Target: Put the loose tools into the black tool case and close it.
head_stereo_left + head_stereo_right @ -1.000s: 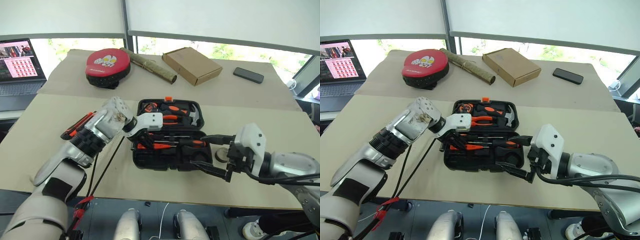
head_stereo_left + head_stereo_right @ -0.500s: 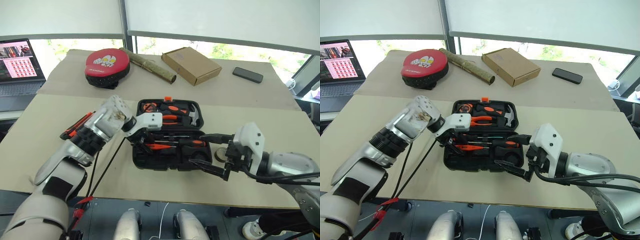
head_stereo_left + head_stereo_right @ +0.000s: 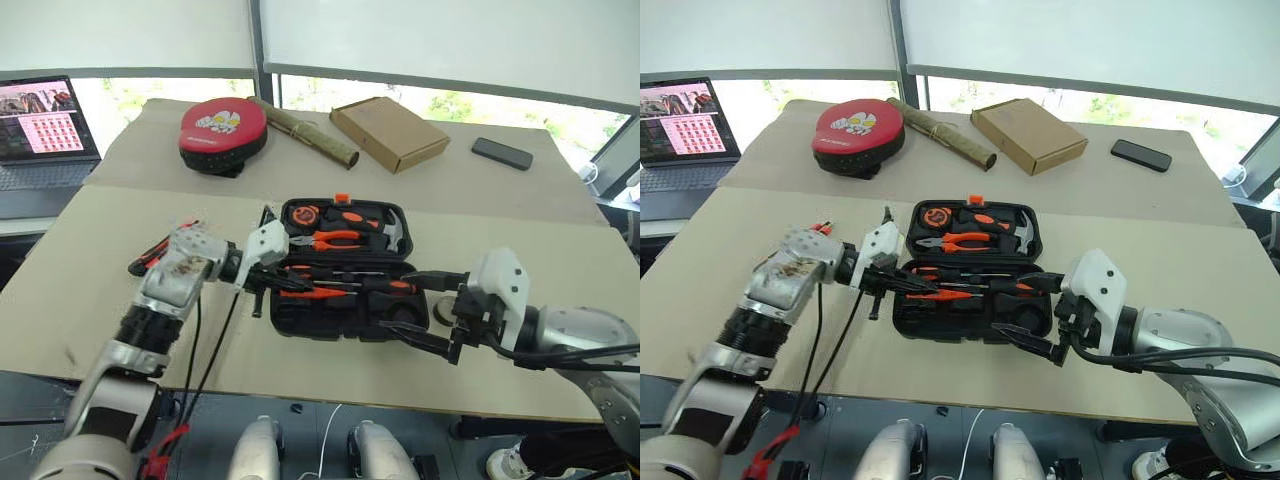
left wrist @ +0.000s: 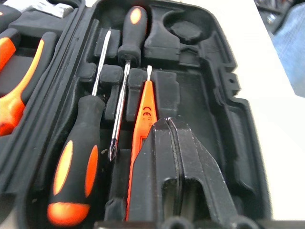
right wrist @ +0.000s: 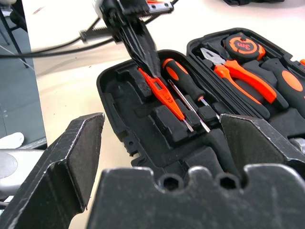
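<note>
- Beige table (image 3: 500, 215) fills mid-frame; open laptop (image 3: 40, 125) at upper left.
- Open black moulded-plastic tool case (image 3: 345, 268) sits centre, screwdrivers inside.
- Red-topped round black pad (image 3: 222, 132), brown cardboard box (image 3: 388, 131), black phone (image 3: 501, 153) lie along the top.
- Right gripper (image 3: 425, 310), fingers spread wide, blocks the case's lower right corner.
- Left gripper (image 4: 176, 152), fingers together, rests over the slim orange tester screwdriver (image 4: 144, 102).
- Orange-and-black utility knife (image 3: 155, 255) lies left of the case.

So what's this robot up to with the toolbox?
It is packing loose tools into the open black tool case. Its left claw, shut, rests on the slim orange tester screwdriver lying in its slot beside two black-and-orange screwdrivers. The right claw hangs open at the case's near right corner. A utility knife and a small tape roll lie on the table outside the case.
</note>
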Robot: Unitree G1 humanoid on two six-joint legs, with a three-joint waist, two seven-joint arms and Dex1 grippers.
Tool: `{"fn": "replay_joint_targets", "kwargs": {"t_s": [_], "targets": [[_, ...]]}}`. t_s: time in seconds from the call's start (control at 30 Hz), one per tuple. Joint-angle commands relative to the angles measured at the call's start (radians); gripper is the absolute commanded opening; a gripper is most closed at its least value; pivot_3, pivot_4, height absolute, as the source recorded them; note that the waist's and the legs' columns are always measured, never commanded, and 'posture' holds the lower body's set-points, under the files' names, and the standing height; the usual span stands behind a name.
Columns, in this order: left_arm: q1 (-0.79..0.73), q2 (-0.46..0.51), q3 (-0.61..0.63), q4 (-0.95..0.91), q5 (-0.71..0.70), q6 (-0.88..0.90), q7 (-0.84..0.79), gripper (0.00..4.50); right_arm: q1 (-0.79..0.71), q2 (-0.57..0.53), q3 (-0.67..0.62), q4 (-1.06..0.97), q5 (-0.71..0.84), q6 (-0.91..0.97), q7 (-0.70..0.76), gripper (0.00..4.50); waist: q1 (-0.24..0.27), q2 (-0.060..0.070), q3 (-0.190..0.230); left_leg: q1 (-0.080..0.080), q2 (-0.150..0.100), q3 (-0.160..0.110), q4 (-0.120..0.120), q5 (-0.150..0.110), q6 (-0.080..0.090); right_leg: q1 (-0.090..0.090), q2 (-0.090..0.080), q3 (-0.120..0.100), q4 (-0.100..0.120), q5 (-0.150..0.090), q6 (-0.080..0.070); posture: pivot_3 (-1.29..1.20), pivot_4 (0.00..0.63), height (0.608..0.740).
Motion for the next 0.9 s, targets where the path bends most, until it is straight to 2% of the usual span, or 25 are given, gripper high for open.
{"fn": "replay_joint_targets", "kwargs": {"t_s": [0.03,0.47,0.9], "targets": [[-0.004,-0.005,0.001,0.013,0.019,-0.045,0.043,0.01,-0.014,-0.009,-0.032,-0.006,0.014,-0.004,-0.002,4.5,0.0,0.0,0.0,0.0,0.0,0.0,0.0,0.0,0.0,0.0,0.0,0.0,0.0,0.0,0.0,0.0,0.15,0.74],[0.037,-0.022,-0.062,0.098,0.074,-0.166,0.037,0.01,-0.029,0.005,-0.015,0.009,0.017,0.0,-0.015,4.5,0.001,0.0,0.0,0.0,0.0,0.0,0.001,0.0,0.0,0.0,0.0,0.0,0.001,0.0,0.0,0.0,0.15,0.74],[0.067,-0.032,-0.067,0.153,0.094,-0.189,0.053,0.01,-0.047,0.008,-0.004,0.022,0.015,0.0,-0.016,4.5,0.003,0.003,-0.003,0.002,0.0,0.0,0.001,0.0,0.0,0.003,0.0,0.0,0.001,0.0,0.0,0.0,0.15,0.74]]}}
